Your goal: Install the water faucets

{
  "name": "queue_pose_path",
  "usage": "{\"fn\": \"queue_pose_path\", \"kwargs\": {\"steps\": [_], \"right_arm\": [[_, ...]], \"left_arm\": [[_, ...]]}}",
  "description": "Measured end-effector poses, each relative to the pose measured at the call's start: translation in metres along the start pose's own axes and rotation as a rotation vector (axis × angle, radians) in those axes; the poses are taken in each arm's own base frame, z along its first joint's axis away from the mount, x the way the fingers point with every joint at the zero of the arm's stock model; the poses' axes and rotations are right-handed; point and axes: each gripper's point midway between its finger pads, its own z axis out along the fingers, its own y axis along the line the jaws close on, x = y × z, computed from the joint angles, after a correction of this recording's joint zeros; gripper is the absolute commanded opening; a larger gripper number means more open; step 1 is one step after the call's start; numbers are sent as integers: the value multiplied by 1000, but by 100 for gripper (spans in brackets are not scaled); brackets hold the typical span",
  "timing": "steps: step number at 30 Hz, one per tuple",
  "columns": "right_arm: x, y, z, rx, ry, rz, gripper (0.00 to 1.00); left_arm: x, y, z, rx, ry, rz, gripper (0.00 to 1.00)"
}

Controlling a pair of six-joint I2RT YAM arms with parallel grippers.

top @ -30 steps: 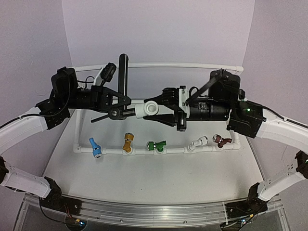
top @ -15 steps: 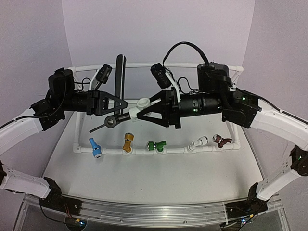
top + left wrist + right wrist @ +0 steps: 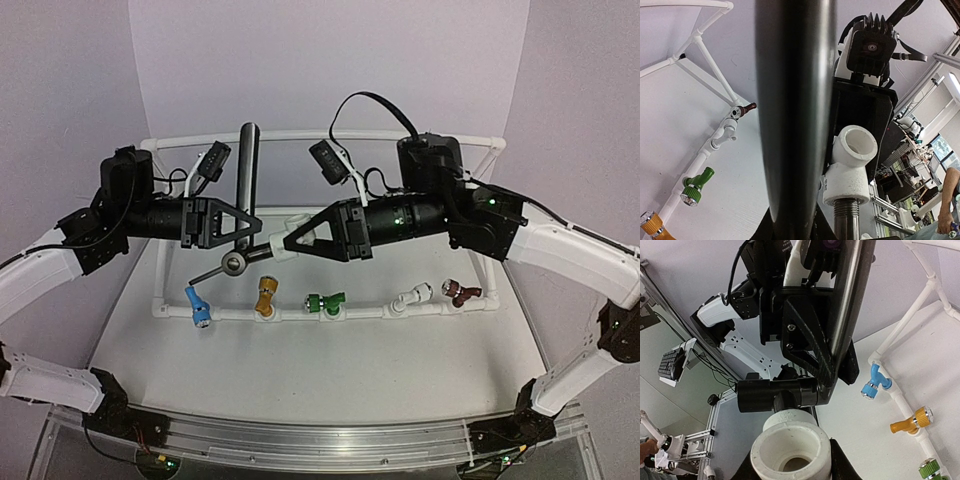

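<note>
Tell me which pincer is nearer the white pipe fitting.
Right. The right pincer is shut on the white pipe fitting; the left pincer sits beside it, clamping the spout of the black faucet.

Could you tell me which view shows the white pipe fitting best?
Left wrist: the white pipe fitting shows nearly whole, an elbow on a threaded stem. Right wrist shows only its open mouth; top external shows it small.
</note>
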Motion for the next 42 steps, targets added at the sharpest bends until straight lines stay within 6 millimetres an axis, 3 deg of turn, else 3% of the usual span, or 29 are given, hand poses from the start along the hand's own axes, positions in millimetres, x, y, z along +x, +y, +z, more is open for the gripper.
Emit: {"fn": "queue_pose_path", "kwargs": {"steps": [5,10,14,19,24,26,30,42], "right_arm": [[-3,-15,-5,19,-5,33,82],[-18,-35,-18,65,-40,4,98],[-28,-48,-28,129,-69,-81,98],[-47,-47,-58,277,-131,-390,98],[-59,-14,-104,371,-202,-919,98],[-57,-1,-109,391,-214,-1125,98],[-40,12,-95,390,-177,-1496,98],[-16,-8,-58,368,-2,-2140,87]], "left_arm": [[0,10,5,-13,0,-70,0],[-11,34,5,1,-38,-209,0],[-19,50,2,32,-84,-304,0],[-24,51,11,135,-85,-414,0],[-31,45,15,230,-73,-481,0],[-31,43,17,262,-60,-505,0],[-29,42,19,303,-26,-551,0],[-13,13,33,372,109,-547,0]]}}
